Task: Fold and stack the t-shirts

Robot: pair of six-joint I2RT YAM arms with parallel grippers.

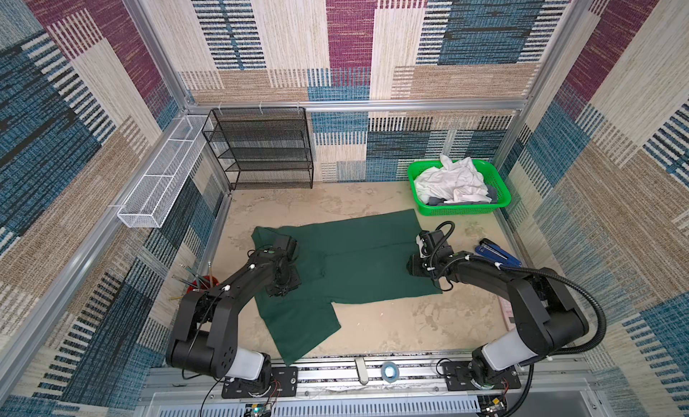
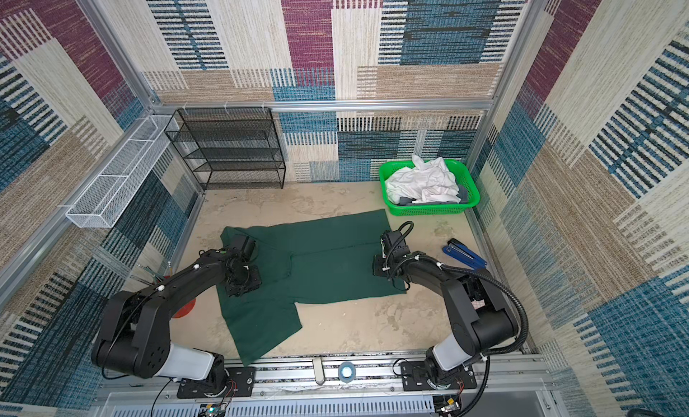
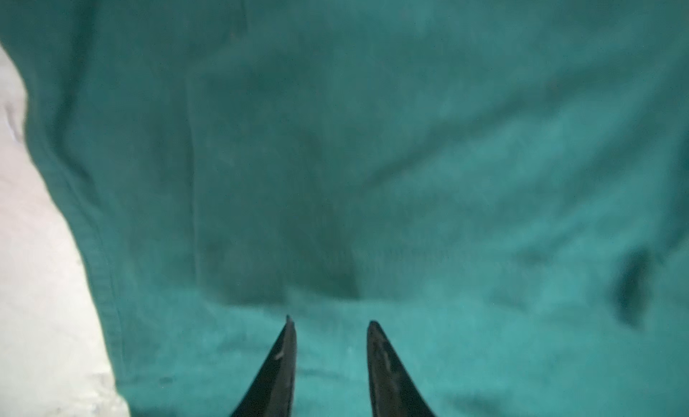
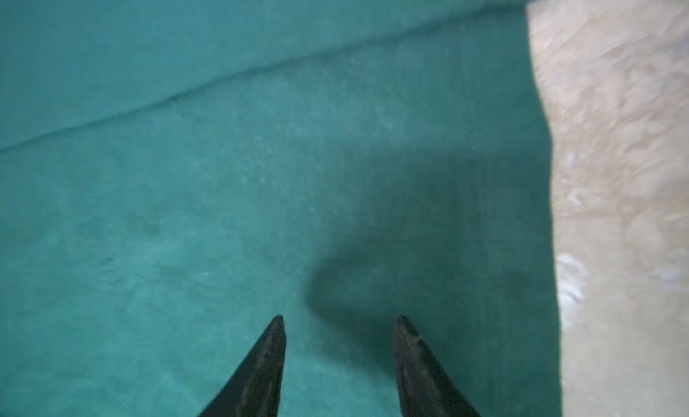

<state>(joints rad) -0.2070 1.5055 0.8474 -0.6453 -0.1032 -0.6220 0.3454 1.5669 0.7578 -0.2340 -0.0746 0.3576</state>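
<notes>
A dark green t-shirt point(image 1: 354, 254) point(image 2: 328, 262) lies spread flat on the beige table, one sleeve point(image 1: 302, 329) pointing toward the front edge. My left gripper point(image 1: 285, 284) point(image 3: 330, 322) hovers over the shirt's left part, open, with only green cloth point(image 3: 373, 154) below the fingers. My right gripper point(image 1: 417, 266) point(image 4: 339, 320) is over the shirt's right side near its hem edge, also open and empty. Crumpled white t-shirts point(image 1: 451, 184) point(image 2: 425, 184) sit on some grey fabric point(image 1: 436, 200) in the bright green basket point(image 1: 462, 210) at the back right.
A black mesh shelf point(image 1: 261, 146) stands at the back left, with a white wire basket point(image 1: 164, 176) on the left wall. A blue stapler point(image 1: 497, 253) lies right of my right gripper. A red cup with pencils point(image 1: 201, 282) stands beside the left arm. A tape roll point(image 1: 389, 370) sits on the front rail.
</notes>
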